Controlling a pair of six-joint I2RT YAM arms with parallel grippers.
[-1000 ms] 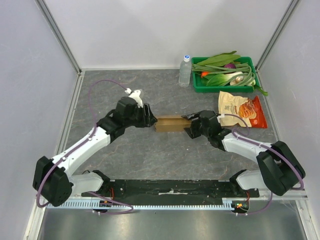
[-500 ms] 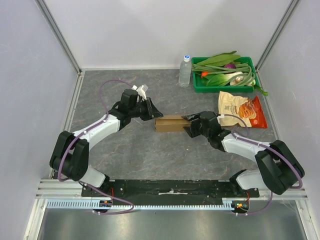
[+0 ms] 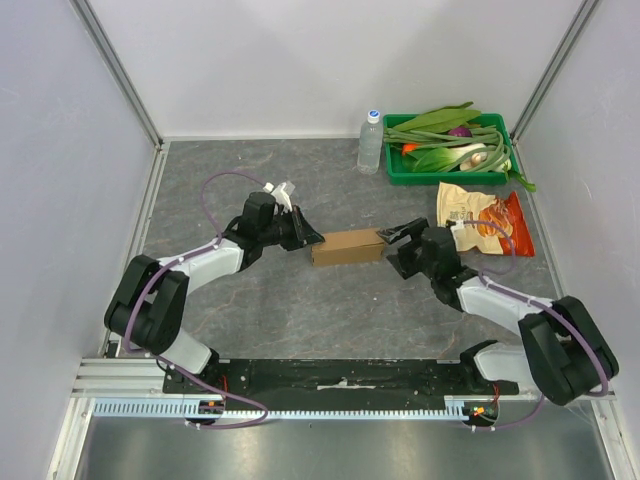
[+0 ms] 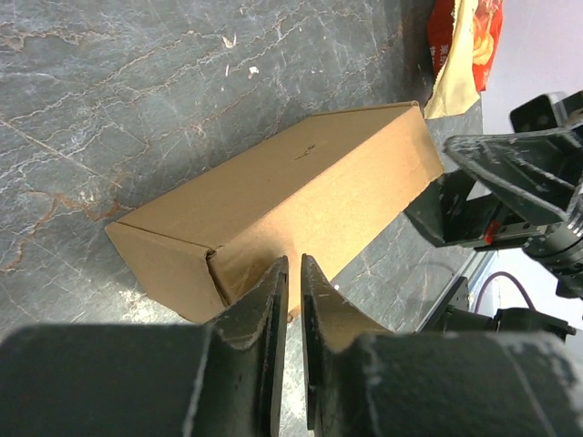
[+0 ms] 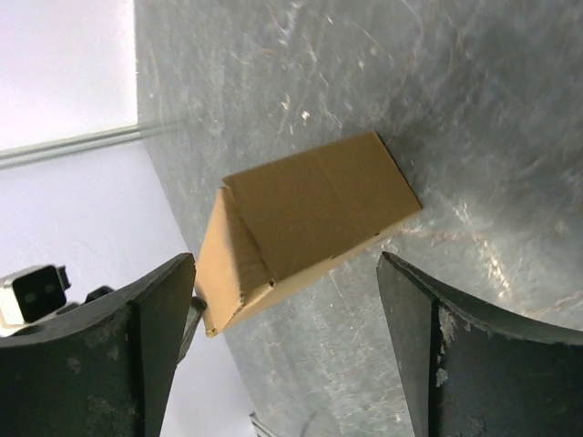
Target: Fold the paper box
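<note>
Left gripper has its fingers drawn almost together, with nothing I can make out pinched between them. Its tips sit just beside the left end of the paper box. The box lies as a closed carton about mid-bench, with its long axis running left to right between the two arms. The right gripper stands wide open just off the box's right end, holding nothing and not touching it. The left arm is therefore the nearer, and I judge any next press or tuck falls to it, at that end flap. The cardboard is plain brown, with no print visible. Toward the bench's far right corner lies a snack bag, its lettering too small to read.
</note>
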